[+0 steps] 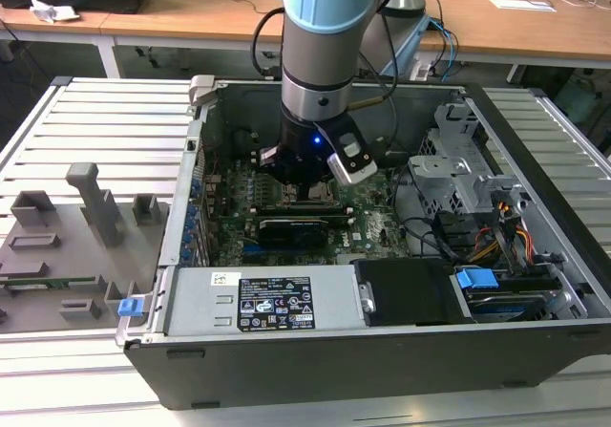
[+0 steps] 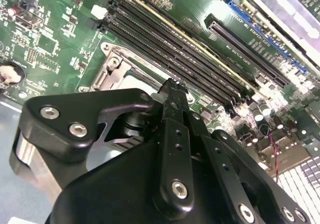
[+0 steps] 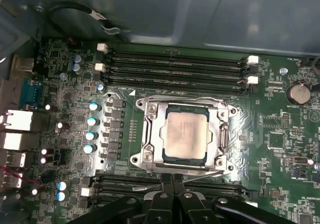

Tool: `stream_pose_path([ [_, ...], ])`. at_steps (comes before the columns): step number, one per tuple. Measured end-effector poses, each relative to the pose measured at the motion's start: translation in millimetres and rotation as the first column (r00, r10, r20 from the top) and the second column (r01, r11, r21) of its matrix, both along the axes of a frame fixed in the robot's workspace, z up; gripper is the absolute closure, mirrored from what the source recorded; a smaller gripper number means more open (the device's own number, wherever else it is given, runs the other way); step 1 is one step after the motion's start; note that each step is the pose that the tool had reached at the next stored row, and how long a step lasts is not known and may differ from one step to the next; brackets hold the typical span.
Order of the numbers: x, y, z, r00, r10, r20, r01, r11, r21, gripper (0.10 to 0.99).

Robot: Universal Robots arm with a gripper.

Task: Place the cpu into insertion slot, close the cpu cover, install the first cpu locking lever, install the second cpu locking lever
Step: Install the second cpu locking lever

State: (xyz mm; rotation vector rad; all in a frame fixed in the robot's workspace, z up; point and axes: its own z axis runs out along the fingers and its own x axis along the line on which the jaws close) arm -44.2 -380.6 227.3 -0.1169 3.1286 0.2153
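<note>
The gripper (image 3: 172, 180) hangs low over the motherboard (image 3: 280, 134), fingers pressed together on nothing, just beside the cpu cover (image 3: 150, 134) lying flat over the cpu (image 3: 186, 133)

Arm (image 1: 320, 26): fat pale-blue cylinder joint, silver metal band below it, then a black wrist section with a small blue light. A white-and-black camera module (image 1: 351, 158) is clipped on the side, and a black cable loops behind the arm. Gripper (image 2: 172, 91): matte black linkage body in the second wrist view, rounded link plates, silver round-head screws (image 2: 78, 129) at the pivots, narrow black fingers with small holes along them. A brushed metal cylinder shows beside the linkage.
</note>
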Motion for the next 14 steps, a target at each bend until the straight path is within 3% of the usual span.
stream_pose_path([
  [7, -0.1, 0.0, -4.1, 1.0000, 0.000, 0.0001, 0.000, 0.9999, 0.016, 0.980],
  [14, -2.4, -3.0, -5.1, 1.0000, 0.002, 0.0000, -0.002, 0.9991, 0.042, 0.980],
])
